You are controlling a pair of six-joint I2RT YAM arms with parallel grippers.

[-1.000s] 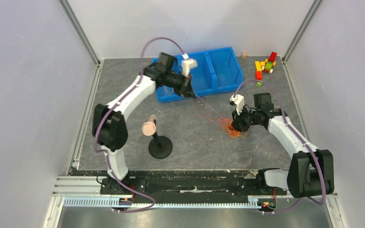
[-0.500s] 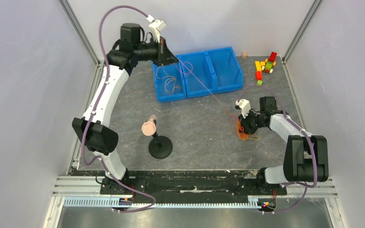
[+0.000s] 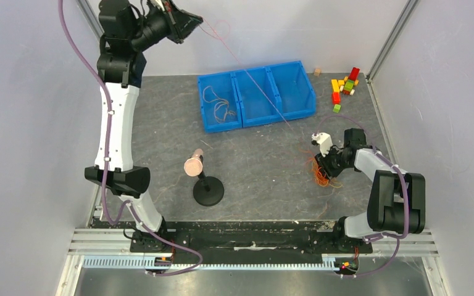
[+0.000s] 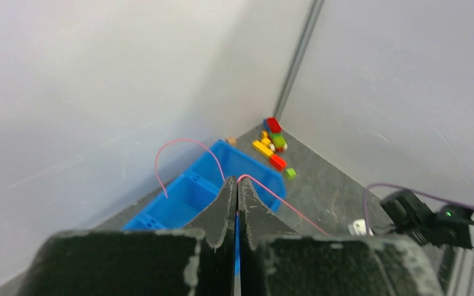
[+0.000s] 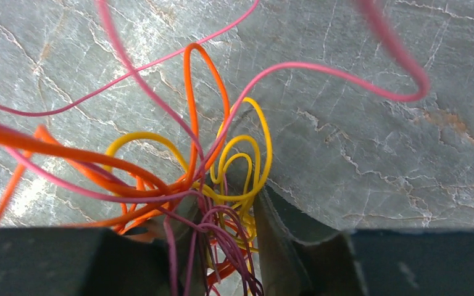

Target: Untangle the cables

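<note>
The cables are a small tangle (image 3: 320,176) of orange, yellow, pink and purple wires on the table at the right. In the right wrist view the tangle (image 5: 222,179) fills the space between my fingers. My right gripper (image 3: 325,165) (image 5: 227,200) is low on the table and partly open around the tangle. My left gripper (image 3: 190,23) (image 4: 237,180) is raised high at the back left, shut on a pink cable (image 4: 284,200). That cable (image 3: 287,123) runs taut from the left gripper down across the blue bin to the tangle. Its free end loops above the fingertips.
A blue three-compartment bin (image 3: 254,69) stands at the back, with a loose orange-brown cable (image 3: 219,106) in its left compartment. Coloured toy blocks (image 3: 344,86) lie at the back right. A black round-based stand (image 3: 207,188) with a copper-coloured head stands left of centre. Grey walls close in the table.
My left gripper has risen and swung up to the back left, drawing the pink cable out longer and tauter. My right gripper has shifted slightly right with the tangle.
</note>
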